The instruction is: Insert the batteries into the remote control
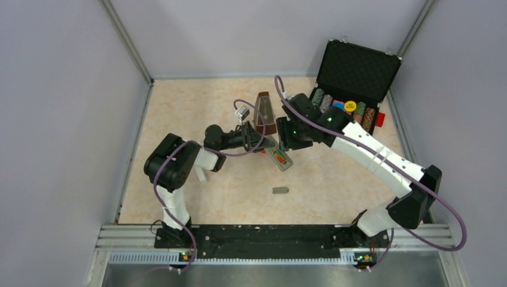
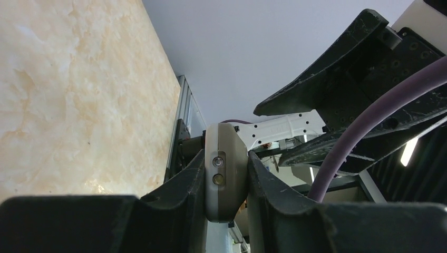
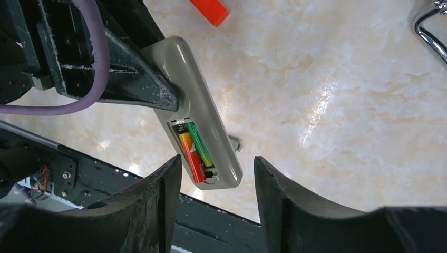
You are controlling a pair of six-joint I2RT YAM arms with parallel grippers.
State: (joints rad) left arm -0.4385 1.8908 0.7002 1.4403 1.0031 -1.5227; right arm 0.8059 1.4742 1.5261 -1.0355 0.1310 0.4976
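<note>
The grey remote control (image 3: pixel 196 79) is held off the table, and my left gripper (image 2: pixel 225 176) is shut on its front end (image 2: pixel 226 158). Its battery recess faces up with both batteries in it, side by side: the red-orange one (image 3: pixel 191 157) and the green one (image 3: pixel 198 141). My right gripper (image 3: pixel 217 163) stands open just over the recess end, its fingertips to either side of the remote and apart from it. In the top view the two grippers (image 1: pixel 263 142) (image 1: pixel 282 145) meet over the remote (image 1: pixel 280 159). The grey cover (image 1: pixel 280 191) lies on the table nearer the bases.
A metronome (image 1: pixel 263 110) stands just behind the grippers. An open black case (image 1: pixel 353 78) of poker chips sits at the back right. A red-orange block (image 3: pixel 210 10) lies beside the left gripper's fingers.
</note>
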